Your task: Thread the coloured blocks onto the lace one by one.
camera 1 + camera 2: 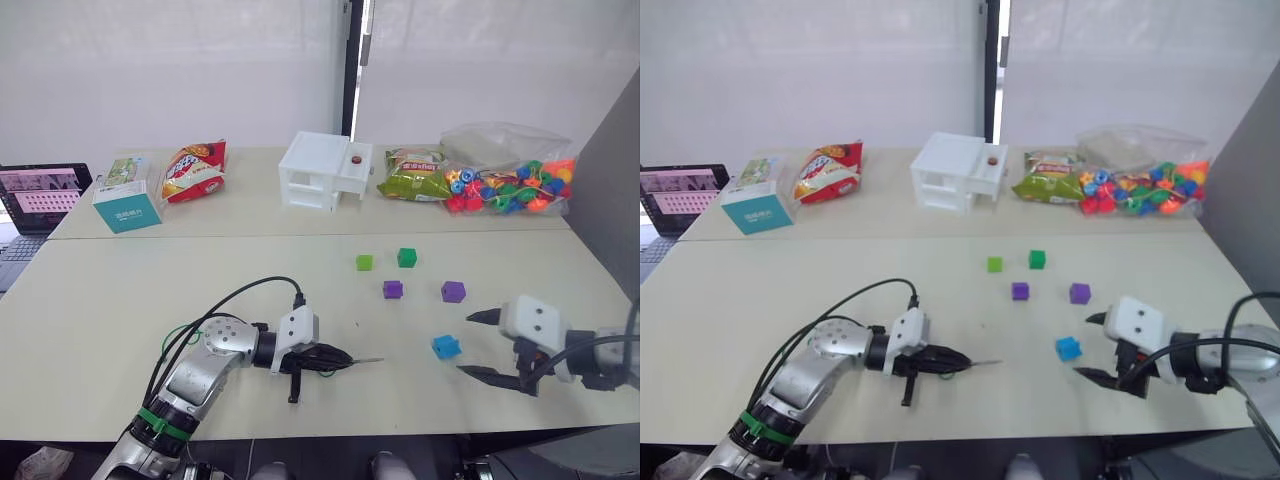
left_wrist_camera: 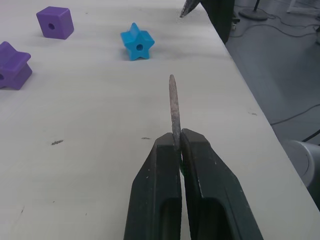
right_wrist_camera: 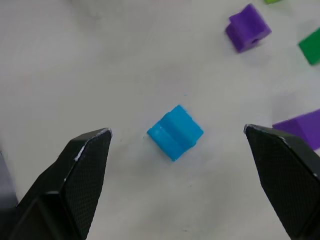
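Left gripper (image 1: 340, 358) lies low over the table (image 1: 120, 300) near its front edge, jaws clamped on the stiff dark tip of the lace (image 1: 366, 360); the tip sticks out past the fingertips toward the blue block (image 1: 446, 347). Green string loops back along the left arm.

Right gripper (image 1: 480, 343) sits near the front right corner, jaws wide apart, with the blue block just beyond them, not touching either finger.

Remaining blocks farther back, right of centre:
- light green block (image 1: 364, 262) beside dark green block (image 1: 406, 257)
- two purple blocks (image 1: 393, 289), (image 1: 453, 291) in front of those

Along the table's back edge: white box (image 1: 322, 172), snack bags (image 1: 194, 170), a clear bag of beads (image 1: 510, 185) toward the back right corner.
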### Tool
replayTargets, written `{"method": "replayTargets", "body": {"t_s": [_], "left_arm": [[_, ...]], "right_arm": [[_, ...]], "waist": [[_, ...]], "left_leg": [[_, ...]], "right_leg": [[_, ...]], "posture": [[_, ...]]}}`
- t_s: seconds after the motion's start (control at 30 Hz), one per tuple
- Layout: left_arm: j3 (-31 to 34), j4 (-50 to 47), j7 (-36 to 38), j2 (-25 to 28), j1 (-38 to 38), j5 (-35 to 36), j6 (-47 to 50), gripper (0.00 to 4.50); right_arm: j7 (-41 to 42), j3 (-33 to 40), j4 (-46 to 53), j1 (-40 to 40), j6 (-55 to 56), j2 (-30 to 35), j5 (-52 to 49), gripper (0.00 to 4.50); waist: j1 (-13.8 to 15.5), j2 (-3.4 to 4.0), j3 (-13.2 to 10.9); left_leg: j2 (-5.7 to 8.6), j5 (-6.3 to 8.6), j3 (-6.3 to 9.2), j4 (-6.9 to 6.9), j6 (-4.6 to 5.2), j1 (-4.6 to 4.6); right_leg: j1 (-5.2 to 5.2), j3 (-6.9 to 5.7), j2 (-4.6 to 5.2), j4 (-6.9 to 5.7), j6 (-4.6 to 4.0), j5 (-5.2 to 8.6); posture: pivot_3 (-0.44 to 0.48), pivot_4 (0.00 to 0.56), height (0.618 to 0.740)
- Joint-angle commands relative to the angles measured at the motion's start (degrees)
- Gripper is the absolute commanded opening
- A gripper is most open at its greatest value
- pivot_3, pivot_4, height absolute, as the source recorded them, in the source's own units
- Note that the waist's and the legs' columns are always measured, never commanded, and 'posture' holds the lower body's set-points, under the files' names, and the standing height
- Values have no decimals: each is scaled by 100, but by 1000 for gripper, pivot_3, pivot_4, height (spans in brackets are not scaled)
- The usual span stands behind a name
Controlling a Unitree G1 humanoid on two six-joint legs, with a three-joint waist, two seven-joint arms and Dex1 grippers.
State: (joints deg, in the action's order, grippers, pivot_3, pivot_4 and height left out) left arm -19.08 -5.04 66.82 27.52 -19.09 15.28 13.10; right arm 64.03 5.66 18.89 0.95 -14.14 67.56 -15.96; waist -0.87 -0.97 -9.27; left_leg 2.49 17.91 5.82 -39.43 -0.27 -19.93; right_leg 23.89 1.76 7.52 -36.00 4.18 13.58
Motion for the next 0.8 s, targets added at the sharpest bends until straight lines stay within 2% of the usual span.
{"method": "replayTargets", "body": {"t_s": [0.03,0.2,0.4,0.5,0.6,0.73,0.8], "left_arm": [[-12,-315,-89,2,15,-17,30,0],[-4,-381,-187,-12,55,-24,68,0],[-21,-458,-307,-19,171,-20,137,0],[-54,-482,-347,-40,210,-43,121,0],[-52,-502,-382,-50,208,-52,123,0],[-50,-542,-407,-52,208,-46,145,0],[-46,-565,-422,-63,188,-32,173,0]], "right_arm": [[489,-700,-441,734,730,72,665,4482],[914,-1388,-1159,1625,1238,-239,1101,4482],[1231,-1834,-1748,2143,1521,-522,1478,4482],[1338,-1899,-1755,2169,1461,-652,1456,3657],[1307,-1876,-1760,2119,1454,-753,1498,2556],[1170,-1762,-1542,2003,1000,-785,1503,1343],[1060,-1601,-1139,1875,270,-826,1252,1320]], "waist": [[-1,0,0],[14,0,0],[17,0,0],[18,0,0],[17,0,0],[23,1,0],[26,0,0]], "left_leg": [[0,-1,-1,0,-1,-1],[-2,-3,-1,-1,-5,-15],[-1,0,-1,-24,-4,-30],[-1,0,0,-26,-4,-31],[-1,1,0,-27,-3,-30],[-1,0,0,-28,-3,-29],[-1,0,0,-30,-3,-30]], "right_leg": [[3,0,0,0,-1,-1],[19,1,0,0,-3,-3],[28,1,0,-3,-2,-7],[28,1,0,-4,-2,-8],[29,1,0,-5,-3,-8],[28,1,0,-7,-3,-9],[27,1,0,-8,-3,-10]], "posture": [[0,150,740],[0,150,740],[0,150,740],[0,150,740],[0,150,740],[0,150,740],[0,150,740]]}}
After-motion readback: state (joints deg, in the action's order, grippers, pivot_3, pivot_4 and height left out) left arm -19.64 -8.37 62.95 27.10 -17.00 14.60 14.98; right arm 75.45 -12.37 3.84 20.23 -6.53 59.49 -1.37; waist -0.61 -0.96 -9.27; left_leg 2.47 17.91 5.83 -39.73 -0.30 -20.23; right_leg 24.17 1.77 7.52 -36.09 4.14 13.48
